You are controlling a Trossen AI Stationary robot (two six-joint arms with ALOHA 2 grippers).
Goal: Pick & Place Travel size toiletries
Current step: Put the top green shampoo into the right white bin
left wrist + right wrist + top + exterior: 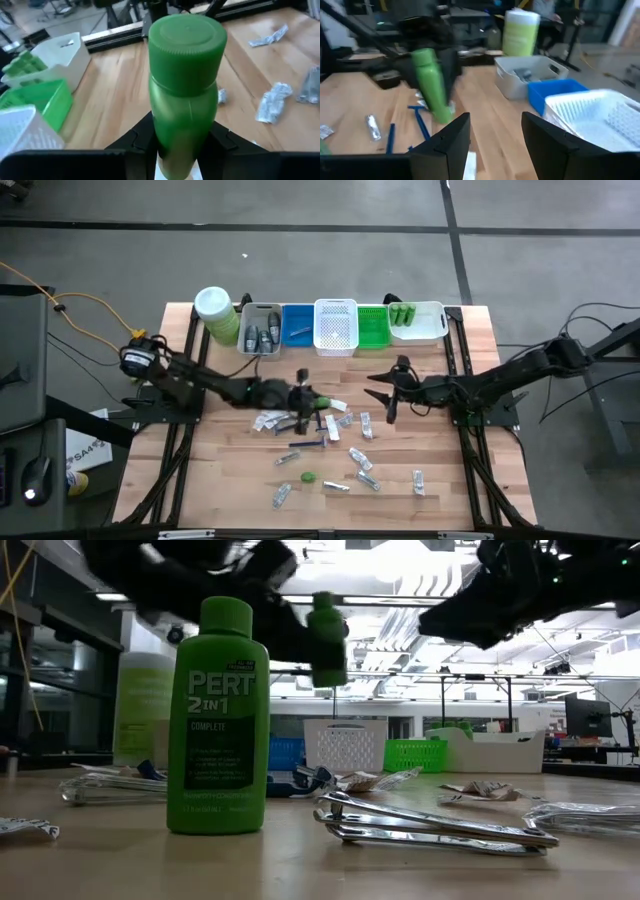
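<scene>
The left gripper (300,397) is clenched around a small green plastic bottle with a round screw cap (184,90), holding it up above the middle of the wooden worktop (230,470). The right gripper (388,393) waits nearby with its fingers apart, holding nothing. The bottle probably belongs in the white bin (430,328) with the other green bottles. Carry it there upright and let go low.

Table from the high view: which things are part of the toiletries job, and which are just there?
Job:
- green bottle held in left gripper
- Pert bottle standing on table
- foil sachets
- blue sticks
- right gripper, open, empty
- row of bins

Just there:
- pale-green jar
- yellow cable
</scene>
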